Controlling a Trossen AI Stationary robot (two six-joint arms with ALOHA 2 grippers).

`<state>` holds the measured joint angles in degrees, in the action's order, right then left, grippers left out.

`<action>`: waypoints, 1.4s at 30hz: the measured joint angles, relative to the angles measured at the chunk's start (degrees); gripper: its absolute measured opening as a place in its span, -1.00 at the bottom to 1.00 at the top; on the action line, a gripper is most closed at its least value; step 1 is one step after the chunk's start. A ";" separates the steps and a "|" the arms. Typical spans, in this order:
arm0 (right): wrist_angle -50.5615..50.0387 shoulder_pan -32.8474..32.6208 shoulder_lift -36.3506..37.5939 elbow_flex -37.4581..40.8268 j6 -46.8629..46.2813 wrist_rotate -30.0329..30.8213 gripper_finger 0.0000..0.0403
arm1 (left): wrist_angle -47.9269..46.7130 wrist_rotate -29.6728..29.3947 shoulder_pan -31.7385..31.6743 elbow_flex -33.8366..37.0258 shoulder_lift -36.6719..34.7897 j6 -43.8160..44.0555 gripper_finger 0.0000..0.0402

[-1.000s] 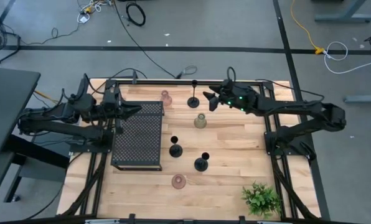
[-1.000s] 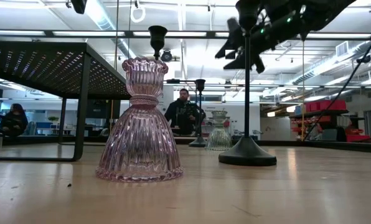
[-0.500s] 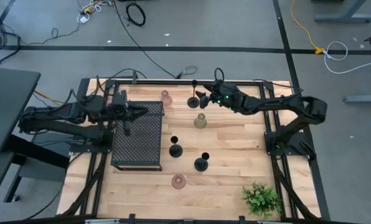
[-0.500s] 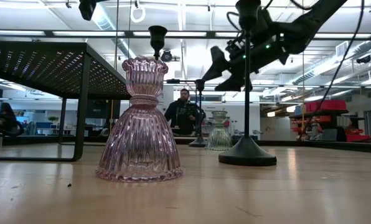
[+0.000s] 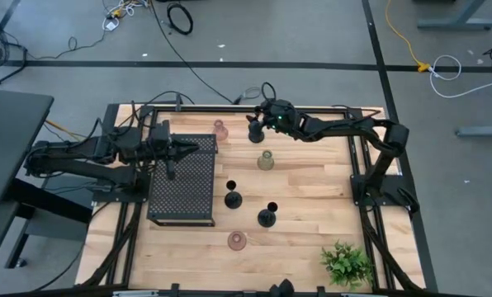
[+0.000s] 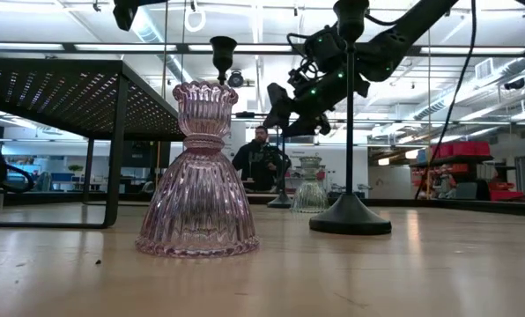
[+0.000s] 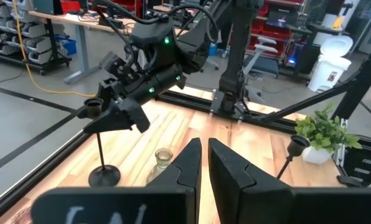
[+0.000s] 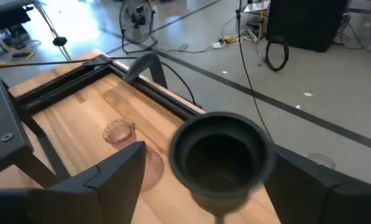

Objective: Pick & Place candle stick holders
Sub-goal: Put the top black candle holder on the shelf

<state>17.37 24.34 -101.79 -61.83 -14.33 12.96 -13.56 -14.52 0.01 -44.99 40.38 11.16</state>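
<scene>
A black candle stick holder (image 5: 256,134) with a round base and thin stem stands near the far edge. Its cup (image 8: 220,152) sits between the fingers of my right gripper (image 8: 209,163), which is open and stands on either side without touching. A pink glass holder (image 5: 220,128) stands just to its left and a pale green one (image 5: 265,160) nearer. Two more black holders (image 5: 233,198) (image 5: 267,216) and a pink glass one (image 5: 237,240) stand mid-table. My left gripper (image 5: 195,148) is shut over the perforated stand and holds nothing.
The large black perforated stand (image 5: 182,177) fills the table's left part. A green leafy plant (image 5: 345,264) sits at the near right corner. Bare wood lies to the right of the holders. People show in the room beyond the table in the low view.
My right gripper has gone toward the table's left edge and down, staying open, until its fingers stand around the cup of the far black holder. My left gripper has edged a little toward the right over the stand. No holder has moved.
</scene>
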 joint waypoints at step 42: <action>-18.59 -13.44 24.69 -12.75 -1.78 -7.97 -0.90 | -0.02 -2.19 -1.46 0.00 0.11 -2.53 -0.85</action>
<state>-1.22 10.90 -77.11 -74.58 -16.12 4.99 -13.58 -16.71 -1.45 -44.99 40.49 8.63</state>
